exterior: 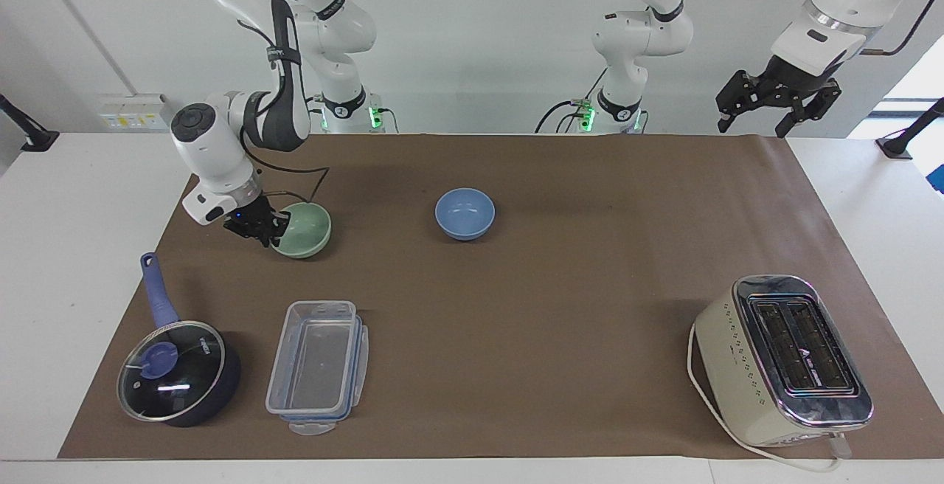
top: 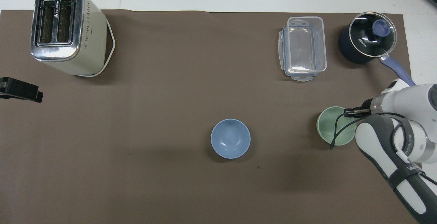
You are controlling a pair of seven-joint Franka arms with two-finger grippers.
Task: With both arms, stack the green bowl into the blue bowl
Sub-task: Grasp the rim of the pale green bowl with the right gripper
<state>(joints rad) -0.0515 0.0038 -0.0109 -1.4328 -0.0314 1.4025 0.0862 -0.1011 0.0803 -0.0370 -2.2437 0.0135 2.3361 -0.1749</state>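
The green bowl [exterior: 304,232] sits on the brown mat at the right arm's end, tipped a little; it also shows in the overhead view [top: 329,128]. My right gripper [exterior: 267,229] is low at the bowl's rim on the side away from the blue bowl and is shut on that rim; in the overhead view [top: 348,114] it reaches over the rim. The blue bowl [exterior: 464,213] stands upright and alone near the mat's middle, also in the overhead view [top: 230,138]. My left gripper [exterior: 759,116] waits open, high over the mat's corner at the left arm's end.
A cream toaster [exterior: 785,358] stands at the left arm's end, farther from the robots. A clear plastic container [exterior: 317,366] and a dark blue saucepan with glass lid [exterior: 177,373] lie farther from the robots than the green bowl.
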